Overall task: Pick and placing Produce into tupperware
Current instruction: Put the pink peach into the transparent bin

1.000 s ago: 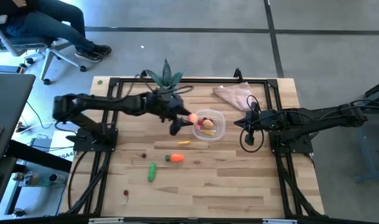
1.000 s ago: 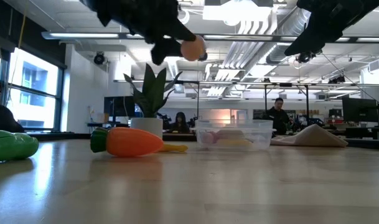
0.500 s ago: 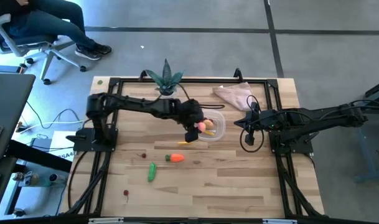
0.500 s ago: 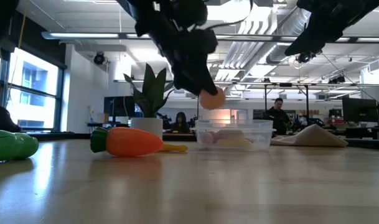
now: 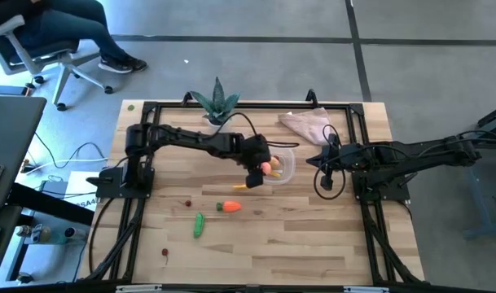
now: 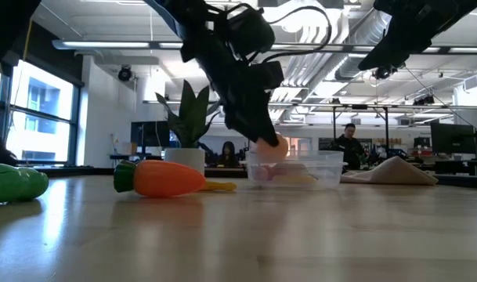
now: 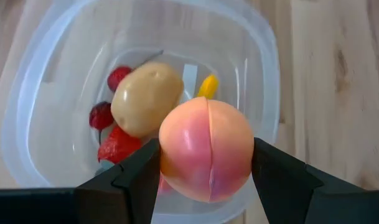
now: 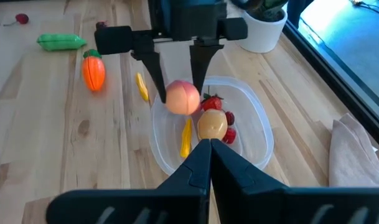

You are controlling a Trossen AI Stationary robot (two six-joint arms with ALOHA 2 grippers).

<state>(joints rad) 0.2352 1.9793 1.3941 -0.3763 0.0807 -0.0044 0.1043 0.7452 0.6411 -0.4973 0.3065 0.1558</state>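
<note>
The left gripper holds the peach between its two fingers, one pressed to each flank, so the jaws are closed on the fruit rather than fully together. In the left wrist view the peach fills the gap between the jaws, its seam running down the middle, directly over the near rim of the tupperware. The right wrist view shows the same thing from the far side: the peach hangs at the container's edge, clamped between the dark fingers coming down from above.

Inside the tupperware lie the beige potato, a yellow piece and several red berries (one looks like a strawberry, though the peach hides part of it).

From the low view the peach sits just above the container's rim; whether it touches the plastic I cannot tell from this angle.

Outside the container, on the wooden table, the carrot and the cucumber lie apart from each other, and another yellow piece rests near the container.

The right gripper waits to the right of the tupperware, above the table, its jaws fully closed and holding nothing. A spiky plant and a pinkish cloth sit at the table's far edge.
</note>
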